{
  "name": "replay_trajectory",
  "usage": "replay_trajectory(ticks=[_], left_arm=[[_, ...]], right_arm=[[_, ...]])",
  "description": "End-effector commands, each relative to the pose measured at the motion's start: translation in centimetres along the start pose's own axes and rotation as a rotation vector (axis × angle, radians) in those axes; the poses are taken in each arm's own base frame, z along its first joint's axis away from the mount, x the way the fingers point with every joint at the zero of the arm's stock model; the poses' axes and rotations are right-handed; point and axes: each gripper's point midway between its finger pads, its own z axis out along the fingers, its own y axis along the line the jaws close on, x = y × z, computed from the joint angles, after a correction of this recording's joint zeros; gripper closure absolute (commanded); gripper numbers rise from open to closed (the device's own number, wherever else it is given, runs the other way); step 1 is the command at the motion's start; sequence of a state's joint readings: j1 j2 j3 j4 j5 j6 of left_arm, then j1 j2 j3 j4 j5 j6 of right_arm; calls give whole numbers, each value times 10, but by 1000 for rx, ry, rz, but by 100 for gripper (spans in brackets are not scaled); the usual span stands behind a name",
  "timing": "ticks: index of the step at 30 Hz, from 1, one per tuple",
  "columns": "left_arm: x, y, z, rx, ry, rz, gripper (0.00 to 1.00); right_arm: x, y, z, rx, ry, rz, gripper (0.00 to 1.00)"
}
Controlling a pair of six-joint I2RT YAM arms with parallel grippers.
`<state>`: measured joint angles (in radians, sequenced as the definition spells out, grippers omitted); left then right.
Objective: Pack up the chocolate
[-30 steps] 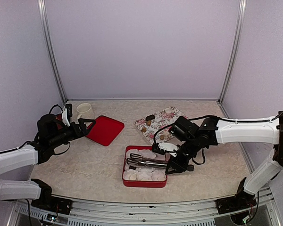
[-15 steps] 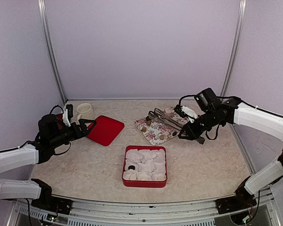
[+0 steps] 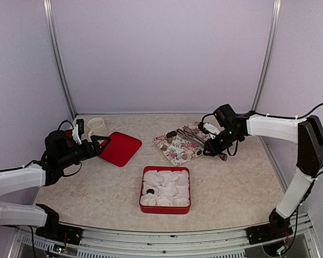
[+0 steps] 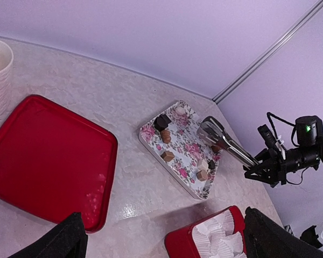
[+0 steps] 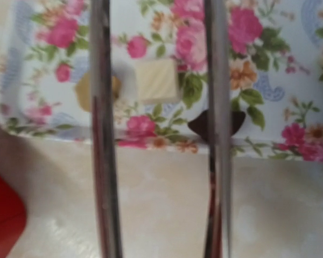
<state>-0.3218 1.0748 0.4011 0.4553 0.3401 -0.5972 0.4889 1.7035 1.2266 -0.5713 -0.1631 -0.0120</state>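
Observation:
Several chocolates, dark (image 3: pixel 172 133) and tan (image 3: pixel 185 157), lie on a floral tray (image 3: pixel 177 149). One dark chocolate (image 3: pixel 149 191) sits in a paper cup in the red box (image 3: pixel 165 210). My right gripper (image 3: pixel 212 145) is shut on metal tongs (image 3: pixel 189 134), which reach over the tray. In the right wrist view the two tong arms (image 5: pixel 99 134) stand apart around a cream chocolate (image 5: pixel 157 80), with a dark chocolate (image 5: pixel 200 124) behind the right arm. Nothing sits between the tong tips. My left gripper (image 3: pixel 99 143) hangs open at the far left, holding nothing.
A red lid (image 3: pixel 119 148) lies left of the tray, with a white cup (image 3: pixel 96 127) behind it. The red box is lined with white crinkled paper cups (image 3: pixel 169 193). In the left wrist view the lid (image 4: pixel 43 161) and tray (image 4: pixel 185 171) lie ahead.
My right arm has swung the tongs from over the red box back to the floral tray. A dark chocolate now rests in the box. The left arm has stayed put.

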Motion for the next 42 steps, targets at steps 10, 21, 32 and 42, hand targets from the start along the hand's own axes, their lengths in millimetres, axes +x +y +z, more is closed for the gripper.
replay_trajectory(ticks=[10,21,32,42], left_arm=[[-13,-6,6,30,-29,31,1],[-9,0,6,24,-25,24,1],[-7,6,6,19,-21,20,1],[-7,8,6,20,-22,15,1]], right_arm=[[-52,-18,39,15,-69,32,66],[-70,-23,65,7,-52,27,65],[-61,-25,86,10,3,15,65],[-43,-34,91,64,59,11,65]])
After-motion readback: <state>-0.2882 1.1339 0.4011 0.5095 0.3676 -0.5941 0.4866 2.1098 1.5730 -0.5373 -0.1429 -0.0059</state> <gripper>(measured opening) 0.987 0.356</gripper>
